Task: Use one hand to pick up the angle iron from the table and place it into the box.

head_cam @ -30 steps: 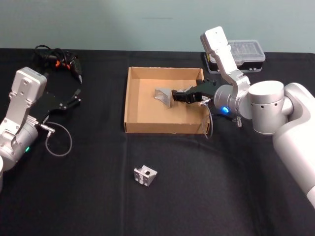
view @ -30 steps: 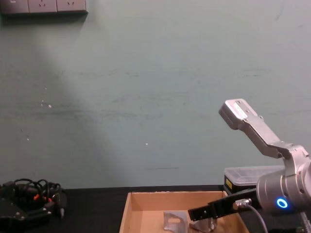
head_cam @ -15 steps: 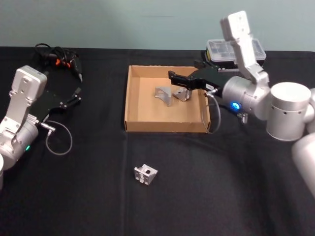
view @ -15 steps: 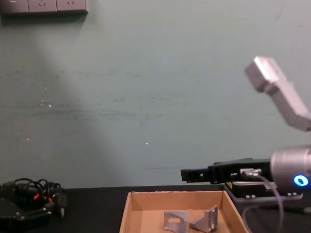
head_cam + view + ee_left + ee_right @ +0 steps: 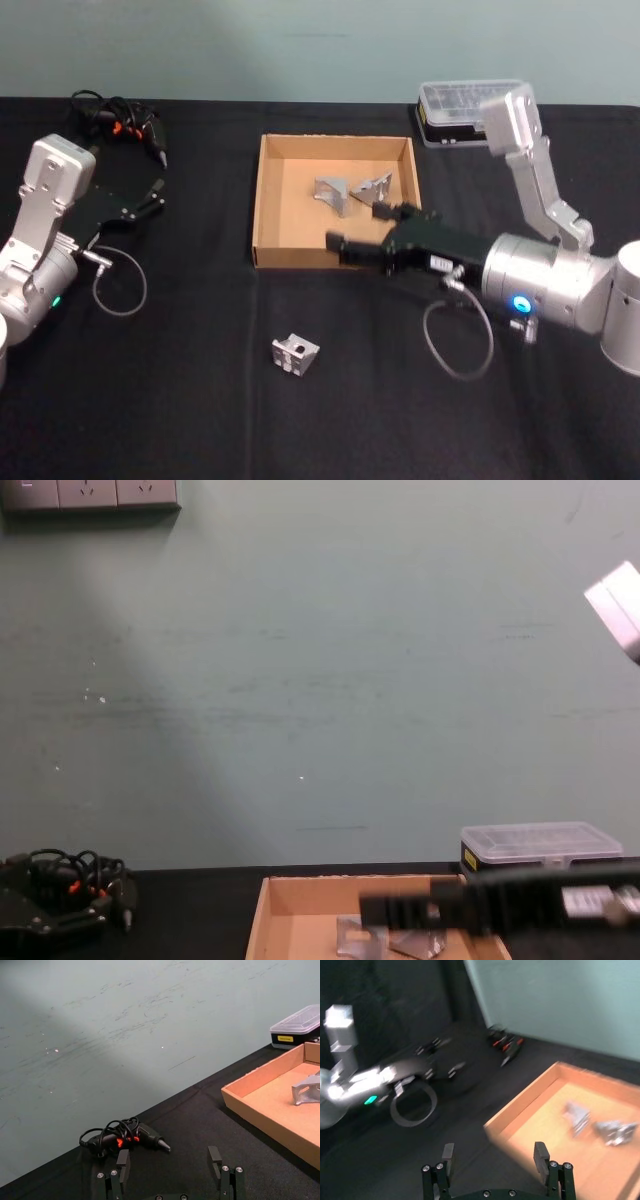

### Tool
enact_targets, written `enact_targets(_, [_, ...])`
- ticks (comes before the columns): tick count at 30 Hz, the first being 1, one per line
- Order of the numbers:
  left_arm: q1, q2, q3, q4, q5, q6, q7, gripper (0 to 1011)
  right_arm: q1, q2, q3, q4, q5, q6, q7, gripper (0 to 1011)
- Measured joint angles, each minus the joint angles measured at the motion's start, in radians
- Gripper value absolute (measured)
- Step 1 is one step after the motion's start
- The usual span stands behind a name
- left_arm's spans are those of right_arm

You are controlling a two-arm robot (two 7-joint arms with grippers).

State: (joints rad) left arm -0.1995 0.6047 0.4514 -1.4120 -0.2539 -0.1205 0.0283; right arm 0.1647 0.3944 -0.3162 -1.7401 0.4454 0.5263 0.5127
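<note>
Noting right gripper reaching in from the right across the near wall of the box, fingers spread wide, nothing between them. Counting two pieces inside the box, in its far half: first angle iron just beside second angle iron, touching or apart impossible to tell. Spotting third angle iron lying on the table in front of the box, well apart from it. Seeing, in the chest view, the gripper's black body crossing before the boxed pair, partly hiding them; right arm's upper link cut off at that view's right edge. Logging left gripper parked at the table's left, fingers apart and empty, near a cable bundle.
</note>
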Motion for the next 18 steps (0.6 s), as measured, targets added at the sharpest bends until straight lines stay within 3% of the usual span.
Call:
enact_targets(1, [0.000, 0.000, 0.000, 0.000, 0.000, 0.000, 0.000, 1011, 0.000, 0.000, 0.000, 0.000, 0.000, 0.000, 0.000, 1000])
enact_targets(3, [0.000, 0.000, 0.000, 0.000, 0.000, 0.000, 0.000, 1011, -0.020, 0.035, -0.019, -0.024, 0.002, 0.003, 0.031, 1002])
enact_targets(4, [0.000, 0.000, 0.000, 0.000, 0.000, 0.000, 0.000, 1011, -0.032, 0.061, -0.037, -0.039, 0.000, 0.003, 0.052, 1002])
enact_targets(10, [0.000, 0.000, 0.000, 0.000, 0.000, 0.000, 0.000, 1011, -0.047, 0.130, -0.110, -0.079, -0.030, -0.009, 0.103, 1002])
enact_targets(11, [0.000, 0.000, 0.000, 0.000, 0.000, 0.000, 0.000, 1011, -0.047, 0.130, -0.110, -0.079, -0.030, -0.009, 0.103, 1000])
enact_targets(13, [0.000, 0.000, 0.000, 0.000, 0.000, 0.000, 0.000, 1011, -0.042, 0.151, -0.152, -0.094, -0.054, -0.008, 0.110, 1002])
enact_targets(18, [0.000, 0.000, 0.000, 0.000, 0.000, 0.000, 0.000, 1011, -0.026, 0.166, -0.206, -0.118, -0.087, 0.021, 0.107, 1002])
